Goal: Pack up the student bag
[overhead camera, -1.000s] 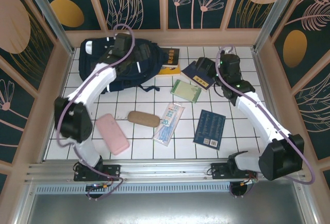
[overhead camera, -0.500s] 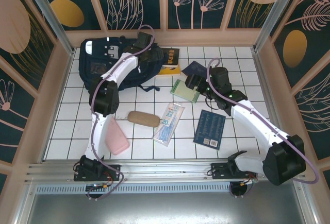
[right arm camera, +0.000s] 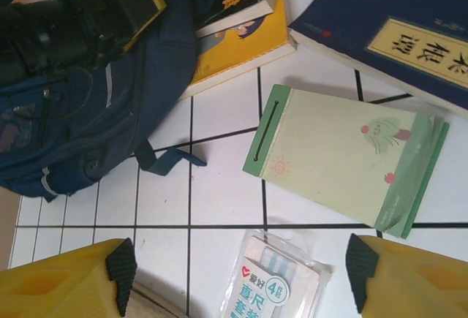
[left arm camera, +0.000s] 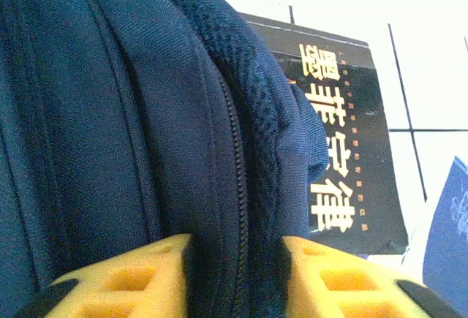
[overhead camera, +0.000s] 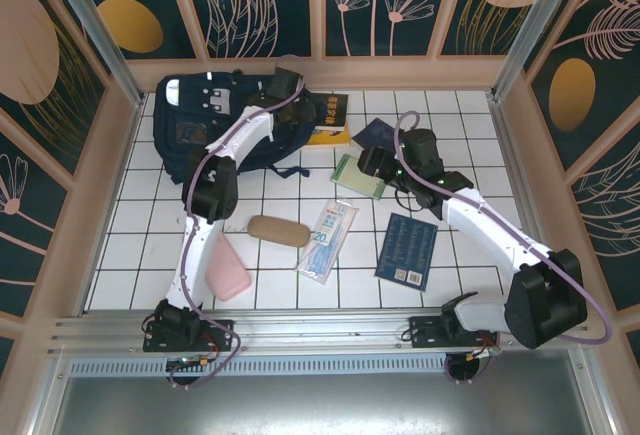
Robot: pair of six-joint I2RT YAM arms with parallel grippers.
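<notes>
Top external view: the student bag (overhead camera: 215, 120), a large navy backpack, lies at the far left of the white tiled tabletop (overhead camera: 150, 255). Left wrist view: the left pincer (left arm camera: 235, 267) is clamped on a zippered ridge of the bag's fabric, with a yellow finger pressed against each side. Just beside the bag's right edge, a black book with gold lettering (overhead camera: 335, 110) lies on a yellow book (overhead camera: 330, 136). Further right of the bag are a dark blue book (overhead camera: 378, 135) and a pale green notebook (overhead camera: 358, 177). Right wrist view: the right pincer (right arm camera: 241, 270) hovers above the tiles to the right of the bag, its fingers wide apart and holding nothing. On the near side of the bag lie a pink case (overhead camera: 222, 265), a brown case (overhead camera: 278, 230), a clear packet (overhead camera: 330, 237) and a blue booklet (overhead camera: 407, 250).
</notes>
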